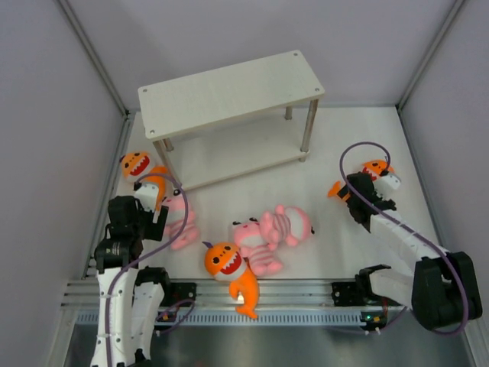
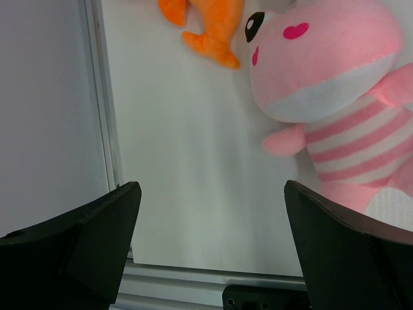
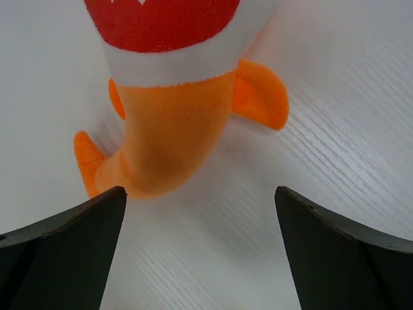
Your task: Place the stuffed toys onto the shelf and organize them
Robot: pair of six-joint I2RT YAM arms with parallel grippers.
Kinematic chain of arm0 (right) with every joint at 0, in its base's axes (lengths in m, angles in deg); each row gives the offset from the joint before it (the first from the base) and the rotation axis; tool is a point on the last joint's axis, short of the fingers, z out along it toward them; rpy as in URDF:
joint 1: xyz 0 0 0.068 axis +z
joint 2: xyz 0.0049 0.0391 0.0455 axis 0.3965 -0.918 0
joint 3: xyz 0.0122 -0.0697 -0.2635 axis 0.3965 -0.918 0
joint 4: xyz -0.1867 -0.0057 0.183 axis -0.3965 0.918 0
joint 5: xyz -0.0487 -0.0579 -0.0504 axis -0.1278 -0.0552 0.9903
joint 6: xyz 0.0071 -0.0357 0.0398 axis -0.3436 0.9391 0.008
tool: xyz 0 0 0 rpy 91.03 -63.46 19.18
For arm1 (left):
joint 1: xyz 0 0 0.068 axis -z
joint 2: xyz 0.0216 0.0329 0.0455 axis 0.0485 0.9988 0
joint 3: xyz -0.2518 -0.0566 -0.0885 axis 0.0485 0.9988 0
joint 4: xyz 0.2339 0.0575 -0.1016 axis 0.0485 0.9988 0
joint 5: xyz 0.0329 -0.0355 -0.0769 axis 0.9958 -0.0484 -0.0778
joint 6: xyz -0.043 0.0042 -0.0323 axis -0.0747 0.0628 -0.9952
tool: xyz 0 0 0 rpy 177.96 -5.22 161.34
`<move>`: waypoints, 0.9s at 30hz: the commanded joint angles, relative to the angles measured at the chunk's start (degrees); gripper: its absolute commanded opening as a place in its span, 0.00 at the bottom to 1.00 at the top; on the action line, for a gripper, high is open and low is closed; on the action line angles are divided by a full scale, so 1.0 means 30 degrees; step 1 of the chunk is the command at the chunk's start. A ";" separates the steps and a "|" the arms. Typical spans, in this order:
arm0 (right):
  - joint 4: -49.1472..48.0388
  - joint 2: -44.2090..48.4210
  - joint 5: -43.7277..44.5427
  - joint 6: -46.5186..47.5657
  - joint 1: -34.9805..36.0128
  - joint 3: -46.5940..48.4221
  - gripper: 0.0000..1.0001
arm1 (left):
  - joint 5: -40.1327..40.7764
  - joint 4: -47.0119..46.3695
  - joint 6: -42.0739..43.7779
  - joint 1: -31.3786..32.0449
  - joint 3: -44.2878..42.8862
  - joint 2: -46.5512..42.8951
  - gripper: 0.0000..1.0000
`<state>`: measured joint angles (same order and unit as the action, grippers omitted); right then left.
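The shelf [image 1: 229, 95] stands at the back of the table with both boards bare. All the toys lie on the table. One orange shark [image 1: 136, 164] lies at the far left. A pink striped creature [image 1: 182, 225] lies beside my left gripper [image 1: 155, 203], which is open and empty; the wrist view shows that creature [image 2: 335, 77] to the right of my left gripper [image 2: 213, 219] and an orange tail [image 2: 213, 32] ahead. A second shark [image 1: 229, 267] and two pink creatures [image 1: 279, 228] lie in the centre. My right gripper [image 1: 361, 189] hovers open at the third shark [image 3: 174, 116].
A grey side wall [image 2: 45, 97] and a metal frame rail [image 2: 103, 97] run close to the left of my left gripper. Another metal rail [image 1: 290, 290] runs along the table's near edge. The shelf's legs [image 1: 309, 126] stand on the back part of the table.
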<state>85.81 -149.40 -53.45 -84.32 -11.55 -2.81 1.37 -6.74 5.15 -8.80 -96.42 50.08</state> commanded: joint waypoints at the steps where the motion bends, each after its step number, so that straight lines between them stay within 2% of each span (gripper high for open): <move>1: -0.2243 -0.1736 -0.0099 -0.0832 -0.0217 0.1285 0.99 | -0.0529 -0.0420 0.0238 -0.0131 -0.0227 -0.0374 0.99; 6: -0.2593 -0.4550 0.0049 -0.0656 -0.0421 0.2838 0.99 | -0.0237 -0.0391 0.0033 -0.0131 -0.0344 -0.0491 0.99; 10: -0.3296 -0.5665 -0.0391 -0.0744 -0.1065 0.2812 0.90 | -0.0122 -0.0391 -0.0084 -0.0131 -0.0461 -0.0638 0.99; 14: -0.3415 -0.7302 -0.1297 -0.0743 -0.2090 0.3074 0.90 | -0.0149 -0.0333 -0.0113 -0.0102 -0.0491 -0.0668 0.99; 23: -0.4586 -0.7950 -0.2382 0.0252 -0.3176 0.3221 0.81 | -0.0032 -0.0362 -0.0171 -0.0131 -0.0549 -0.0551 0.99; 27: -0.5202 -0.8507 -0.3553 0.0544 -0.3760 0.3396 0.70 | 0.0027 -0.0333 -0.0172 -0.0161 -0.0549 -0.0550 0.99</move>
<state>71.77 -172.72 -60.40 -83.93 -20.95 5.64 0.95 -6.76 5.11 -8.87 -96.42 48.61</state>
